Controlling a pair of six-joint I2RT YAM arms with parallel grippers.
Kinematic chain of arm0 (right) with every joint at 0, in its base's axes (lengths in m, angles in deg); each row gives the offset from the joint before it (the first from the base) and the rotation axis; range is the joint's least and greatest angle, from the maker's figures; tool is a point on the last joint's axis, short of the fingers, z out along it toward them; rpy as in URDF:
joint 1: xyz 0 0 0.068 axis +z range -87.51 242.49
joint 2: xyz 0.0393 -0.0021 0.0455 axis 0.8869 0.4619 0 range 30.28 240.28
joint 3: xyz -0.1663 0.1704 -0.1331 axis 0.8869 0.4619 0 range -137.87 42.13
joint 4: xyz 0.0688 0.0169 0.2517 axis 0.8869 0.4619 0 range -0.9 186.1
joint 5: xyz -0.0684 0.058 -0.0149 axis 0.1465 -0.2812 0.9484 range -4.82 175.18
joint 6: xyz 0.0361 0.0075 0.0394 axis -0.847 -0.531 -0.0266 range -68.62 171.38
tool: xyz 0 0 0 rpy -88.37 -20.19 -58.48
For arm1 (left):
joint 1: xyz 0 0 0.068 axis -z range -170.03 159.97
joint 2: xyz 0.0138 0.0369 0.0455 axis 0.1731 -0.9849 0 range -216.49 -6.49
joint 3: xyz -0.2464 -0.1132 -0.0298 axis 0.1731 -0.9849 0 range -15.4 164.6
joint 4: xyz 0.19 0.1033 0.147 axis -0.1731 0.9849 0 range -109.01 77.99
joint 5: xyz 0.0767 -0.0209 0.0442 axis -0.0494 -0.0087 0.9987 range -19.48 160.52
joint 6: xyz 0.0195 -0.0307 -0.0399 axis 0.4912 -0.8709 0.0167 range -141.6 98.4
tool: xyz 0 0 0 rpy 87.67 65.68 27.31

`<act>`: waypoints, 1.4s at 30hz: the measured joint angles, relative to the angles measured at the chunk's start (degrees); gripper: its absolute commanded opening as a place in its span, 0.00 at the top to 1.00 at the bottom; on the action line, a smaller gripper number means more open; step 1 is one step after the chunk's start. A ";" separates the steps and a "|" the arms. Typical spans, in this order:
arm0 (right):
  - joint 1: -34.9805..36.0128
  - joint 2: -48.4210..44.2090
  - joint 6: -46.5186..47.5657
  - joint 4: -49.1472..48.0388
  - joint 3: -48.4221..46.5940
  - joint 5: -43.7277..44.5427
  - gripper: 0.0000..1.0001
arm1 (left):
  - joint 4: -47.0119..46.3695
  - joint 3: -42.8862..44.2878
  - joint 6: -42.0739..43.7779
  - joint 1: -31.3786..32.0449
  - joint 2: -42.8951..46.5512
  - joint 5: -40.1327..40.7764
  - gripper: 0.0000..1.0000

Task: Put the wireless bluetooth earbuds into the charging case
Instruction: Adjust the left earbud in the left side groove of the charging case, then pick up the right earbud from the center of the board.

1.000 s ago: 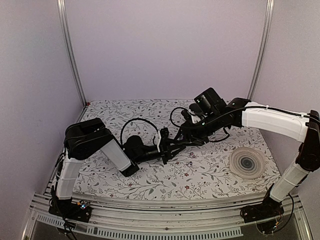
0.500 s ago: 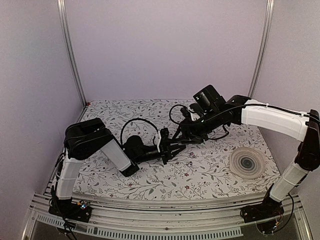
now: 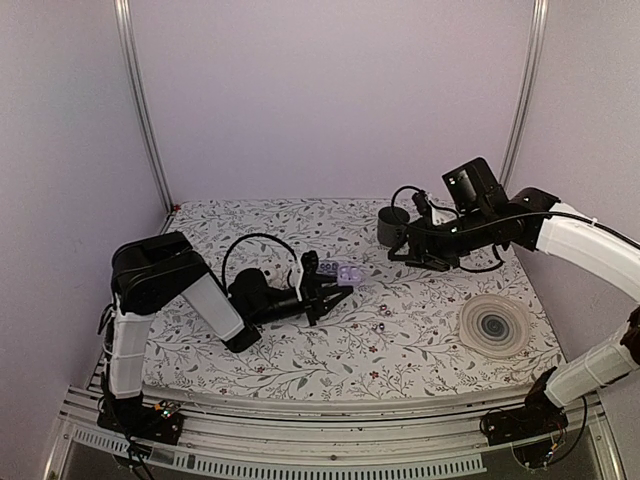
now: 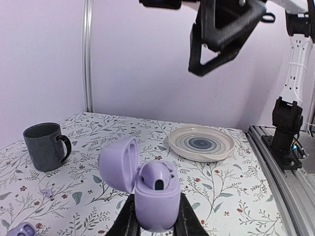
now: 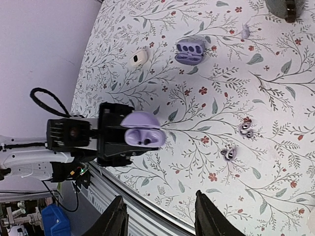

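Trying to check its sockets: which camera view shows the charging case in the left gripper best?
The left wrist view: the charging case, lid open, stands large and close in the left gripper. The right wrist view shows it from above, smaller, open side visible. The top external view gives only a small lilac patch there.

Lilac charging case (image 4: 156,196), a small glossy pebble shape, is standing upright, pinched between left fingers (image 4: 129,219). Its lid is hanging open toward 9 o'clock in the left wrist view, and a rounded piece with a dark hole is sitting in the cavity. Two loose earbuds (image 5: 244,129) are lying close together on the counter (image 5: 295,162), at 4 o'clock of the case in the top view.
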 measured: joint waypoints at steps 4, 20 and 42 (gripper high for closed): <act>-1.01 -0.96 0.04 -1.09 6.67 1.53 0.52 | -0.02 -3.65 -1.44 -1.62 4.59 -0.09 1.00; -0.87 11.45 3.04 -7.58 13.07 6.27 0.57 | -0.04 -15.56 -5.20 -2.84 17.31 -1.60 1.00; -6.88 45.48 13.92 -10.40 -22.40 17.55 0.67 | -0.04 -21.09 -11.39 -9.53 24.13 -3.39 1.00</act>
